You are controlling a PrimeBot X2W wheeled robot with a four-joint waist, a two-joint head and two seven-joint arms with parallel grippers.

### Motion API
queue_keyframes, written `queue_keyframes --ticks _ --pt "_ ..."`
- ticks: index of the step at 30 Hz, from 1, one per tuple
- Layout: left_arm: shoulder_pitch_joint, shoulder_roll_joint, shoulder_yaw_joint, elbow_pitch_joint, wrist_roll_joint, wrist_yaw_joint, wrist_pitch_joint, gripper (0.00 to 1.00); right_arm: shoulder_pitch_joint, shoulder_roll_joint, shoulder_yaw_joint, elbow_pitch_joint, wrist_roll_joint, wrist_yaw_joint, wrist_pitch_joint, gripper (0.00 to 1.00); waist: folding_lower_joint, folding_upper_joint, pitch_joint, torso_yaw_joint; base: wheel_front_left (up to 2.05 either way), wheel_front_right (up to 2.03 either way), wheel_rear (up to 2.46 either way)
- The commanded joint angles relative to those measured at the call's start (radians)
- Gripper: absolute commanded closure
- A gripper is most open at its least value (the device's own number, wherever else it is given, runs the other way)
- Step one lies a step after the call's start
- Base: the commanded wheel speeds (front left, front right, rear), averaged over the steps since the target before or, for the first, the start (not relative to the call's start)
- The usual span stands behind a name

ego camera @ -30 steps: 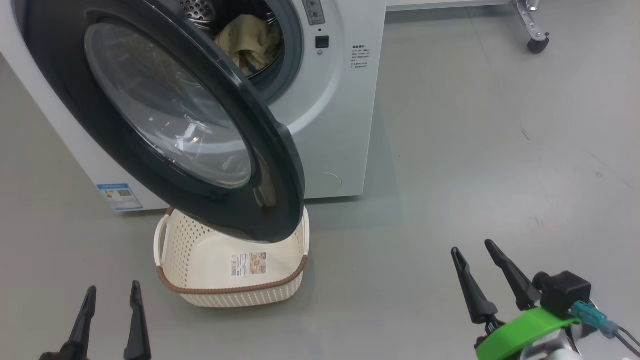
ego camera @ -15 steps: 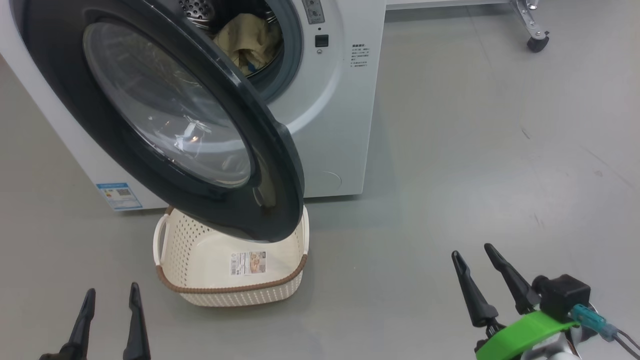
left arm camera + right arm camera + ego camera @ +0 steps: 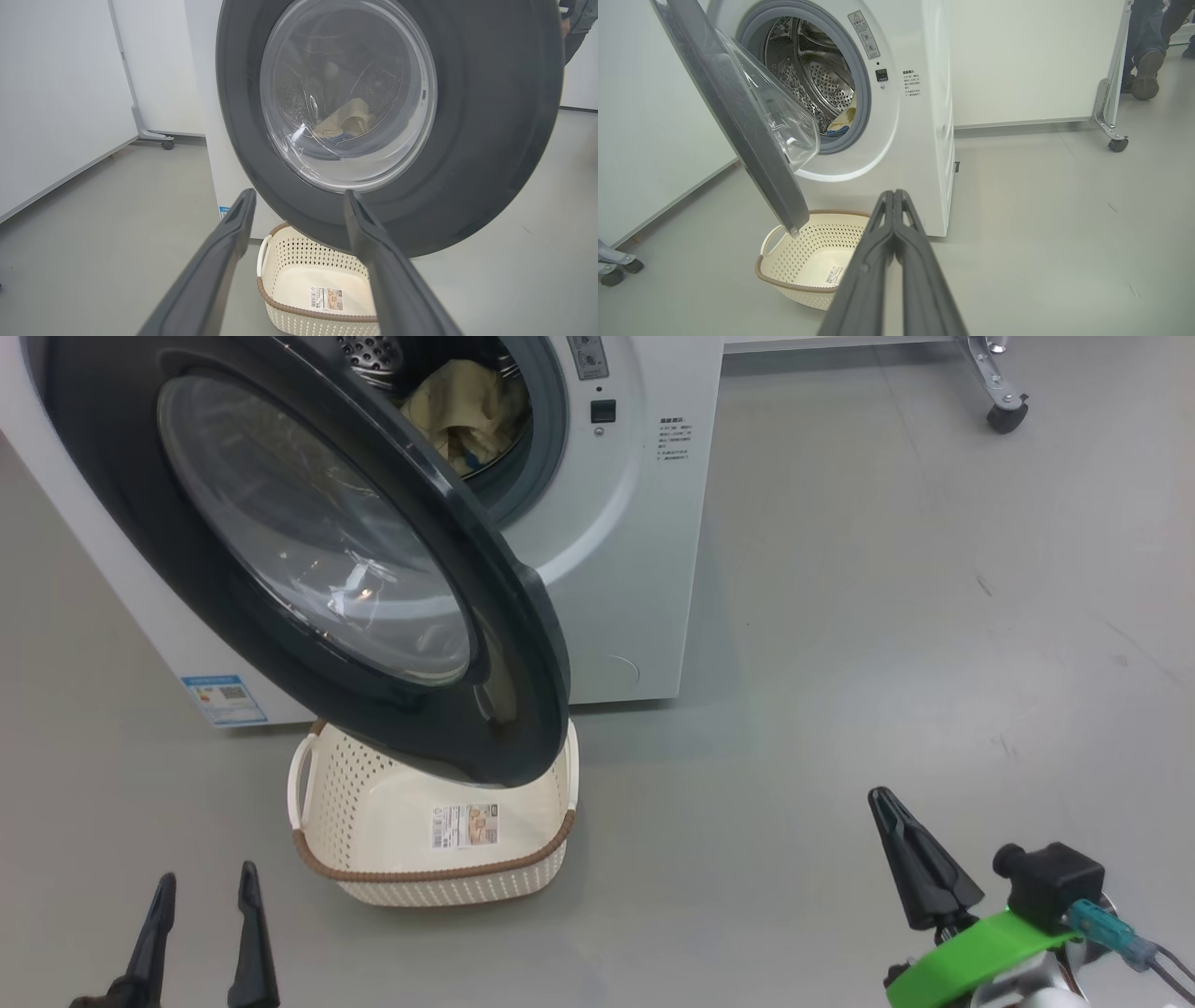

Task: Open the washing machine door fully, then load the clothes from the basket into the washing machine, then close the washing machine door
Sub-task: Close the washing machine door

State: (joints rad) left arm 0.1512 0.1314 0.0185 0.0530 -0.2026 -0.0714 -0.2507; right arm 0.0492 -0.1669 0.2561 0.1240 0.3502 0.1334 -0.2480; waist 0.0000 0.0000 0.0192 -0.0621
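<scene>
The white washing machine stands at the upper left with its big black-ringed door swung open over the basket. Pale yellow clothes with a bit of blue lie in the steel drum. Only a label sticker lies on the floor of the cream basket. My left gripper hangs open at the lower left, short of the basket and touching nothing. At the lower right my right gripper is shut with its fingertips together, holding nothing, well right of the door's free edge.
Bare grey floor spreads to the right of the machine. A white partition on castors stands behind, and a person's legs and shoe show at the far right of the right wrist view. Another castor sits at its left edge.
My right gripper's fingers have come together from open to shut. The left gripper, door and basket have stayed where they were.
</scene>
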Motion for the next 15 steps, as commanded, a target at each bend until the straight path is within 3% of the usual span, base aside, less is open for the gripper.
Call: queue_keyframes --ticks 1,8,15 --pt "-0.037 0.004 0.041 -0.027 0.006 -0.004 -0.011 0.00 -0.044 -0.010 0.012 -0.041 -0.006 -0.003 -0.014 1.00 0.0000 0.0000 0.000 0.000 0.00 0.00 0.00" --pt "-0.043 -0.010 0.045 -0.024 0.009 -0.014 -0.011 0.00 -0.105 -0.015 0.020 -0.209 -0.030 -0.003 -0.014 1.00 0.0000 0.0000 0.001 0.008 0.00 0.00 0.00" --pt "-0.064 -0.024 0.044 -0.022 0.014 -0.025 -0.011 0.00 -0.229 -0.028 0.130 -0.430 -0.035 -0.003 -0.014 1.00 0.0000 0.0000 0.011 0.032 0.00 0.00 0.00"
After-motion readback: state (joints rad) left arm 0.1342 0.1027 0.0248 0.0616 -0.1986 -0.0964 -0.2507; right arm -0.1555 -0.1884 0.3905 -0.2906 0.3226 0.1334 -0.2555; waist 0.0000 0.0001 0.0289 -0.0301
